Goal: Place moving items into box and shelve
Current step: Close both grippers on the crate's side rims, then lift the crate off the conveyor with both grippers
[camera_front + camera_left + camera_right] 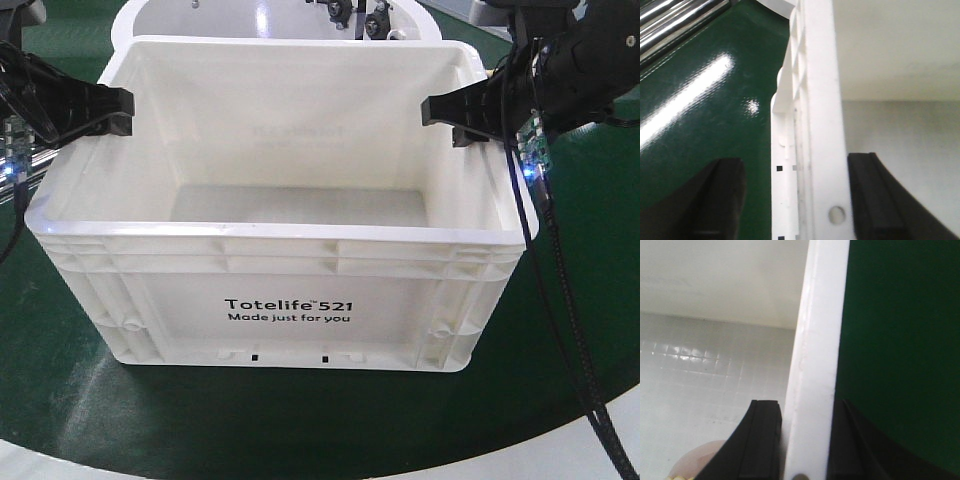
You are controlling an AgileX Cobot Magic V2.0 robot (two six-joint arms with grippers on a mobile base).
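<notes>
Right gripper pinches box rim.

I have wide room to reach through the open top of the box, whose side walls stand between the jaws of my left hand and right hand.

- The box was white, with black lettering on its front and a fine square grid on its floor.
- The bench was glossy dark green, edged in white.
- The left hand and right hand were black.
- A toy inside showed pale pink.
</notes>
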